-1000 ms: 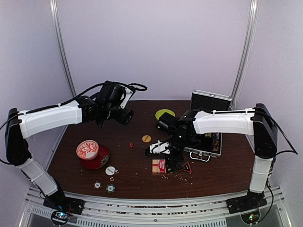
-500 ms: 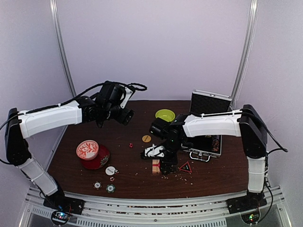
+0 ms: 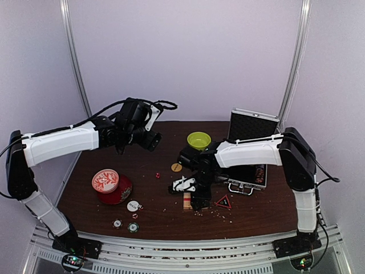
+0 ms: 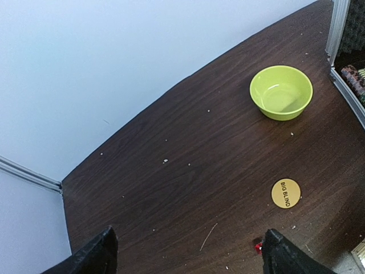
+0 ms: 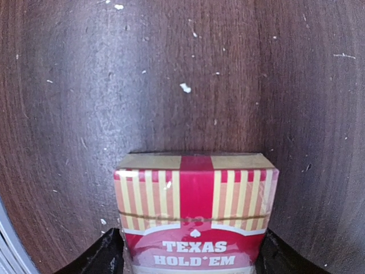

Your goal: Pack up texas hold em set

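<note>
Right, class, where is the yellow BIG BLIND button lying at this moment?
In the top external view the BIG BLIND button lies flat mid-table, on the near side of the lime-green bowl and just right of the tiny red die.

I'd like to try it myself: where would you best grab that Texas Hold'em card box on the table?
From straight above, pinching its two side edges. The card box lies flat on the table, so its broad face offers no hold, while the thin sides are parallel; the right tool straddles them.

The end effector flanks a red-striped card deck on the dark table.
</note>
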